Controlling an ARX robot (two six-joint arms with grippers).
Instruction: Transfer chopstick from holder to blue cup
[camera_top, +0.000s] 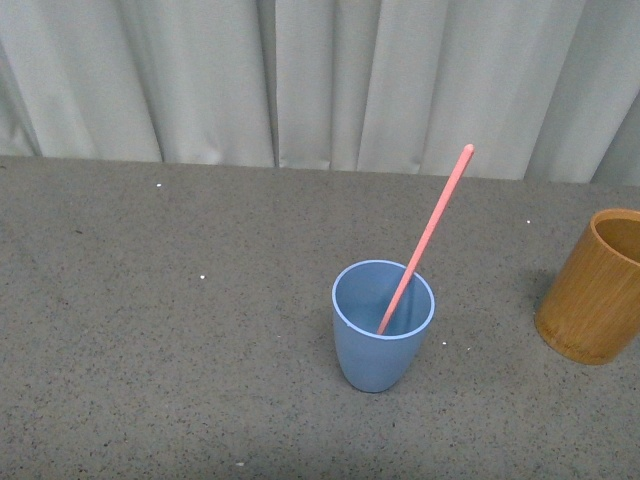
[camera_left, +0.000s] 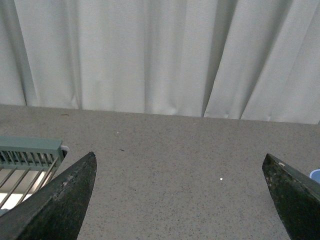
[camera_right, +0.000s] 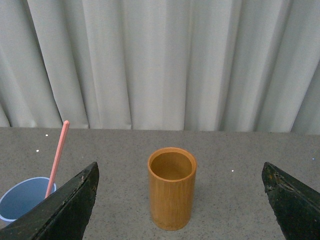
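On the left, the left pincer (camera_left: 180, 200) hangs spread wide over bare worktop (camera_top: 150, 300), holding nothing; a pale green slatted rack (camera_left: 27, 152) sits at the edge of its wrist view.

Mid-scene the blue cup (camera_top: 382, 330) stands upright with the chopstick (camera_top: 425, 240) already inside, its lower end on the cup's floor and its shaft leaning up to the right and away over the far rim. The stick looks light, stiff and smooth, so it may roll or slip in a loose hold; I judge the exposed upper half, well above the rim, to be the place to take it. The cup seems light too, and a sideways tug could tip it.

On the right, the holder (camera_top: 595, 285) stands empty, well apart from the cup. The right pincer (camera_right: 180, 200) is also spread wide and empty, facing the holder.
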